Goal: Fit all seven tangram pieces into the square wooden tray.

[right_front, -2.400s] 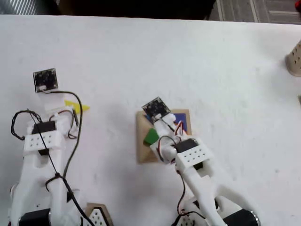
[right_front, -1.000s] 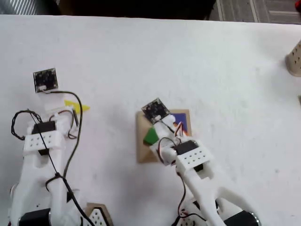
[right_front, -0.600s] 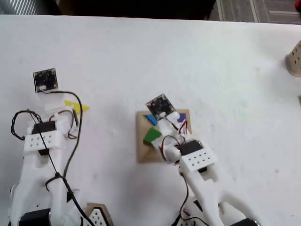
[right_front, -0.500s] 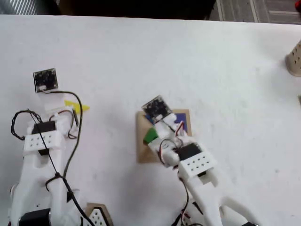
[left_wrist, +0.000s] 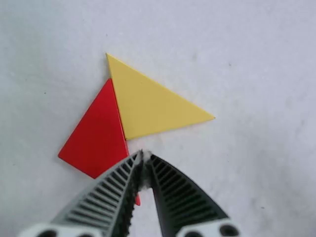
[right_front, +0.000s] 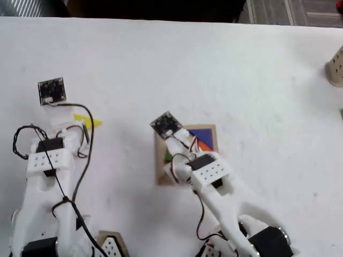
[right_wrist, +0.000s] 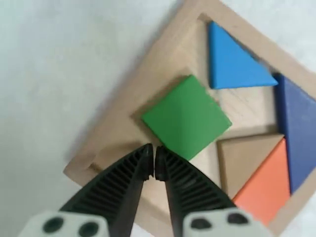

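Spanning frame: white tabletop [right_front: 241, 80], tray [right_front: 159, 174] near ctr.

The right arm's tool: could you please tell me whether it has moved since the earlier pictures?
Yes. In the high view the right arm's tool has shifted left across the wooden tray, toward its left rim.

Matt wooden tray [right_wrist: 140, 74] holds a smooth painted green square [right_wrist: 186, 117].

Pale-wood tray [right_wrist: 148, 71]; green square [right_wrist: 186, 116], lt-blue triangle [right_wrist: 232, 57], prob. navy piece [right_wrist: 298, 129], orange parallelogram [right_wrist: 265, 186]; yellow triangle [left_wrist: 148, 101], red triangle [left_wrist: 96, 137].
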`<state>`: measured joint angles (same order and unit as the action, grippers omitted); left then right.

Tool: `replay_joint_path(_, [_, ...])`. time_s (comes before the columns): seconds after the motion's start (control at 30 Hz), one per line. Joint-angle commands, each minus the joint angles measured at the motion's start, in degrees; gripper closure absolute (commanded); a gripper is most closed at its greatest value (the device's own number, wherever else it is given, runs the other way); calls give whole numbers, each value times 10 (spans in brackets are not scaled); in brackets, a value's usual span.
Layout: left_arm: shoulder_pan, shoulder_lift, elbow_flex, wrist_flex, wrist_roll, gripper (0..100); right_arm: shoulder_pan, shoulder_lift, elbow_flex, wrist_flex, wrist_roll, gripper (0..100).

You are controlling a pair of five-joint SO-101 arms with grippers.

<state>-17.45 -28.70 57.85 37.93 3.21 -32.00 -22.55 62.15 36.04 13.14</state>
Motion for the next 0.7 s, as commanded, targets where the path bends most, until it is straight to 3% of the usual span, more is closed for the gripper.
replay_joint_path(0.0, [-2,-22,-4,-11,4,977,9,-12,-24,2,5,979])
replay_joint_path(0.2, [-2,-22,-4,-11,4,977,32,-45,-7,-7,5,979])
replay_joint_path(0.43, [-2,-22,-5,-12,4,977,-18,-120,6,-44,-21,979])
replay_joint_path(0.67, [-2,-22,-5,-12,4,977,-22,-15,-4,-161,-51,979])
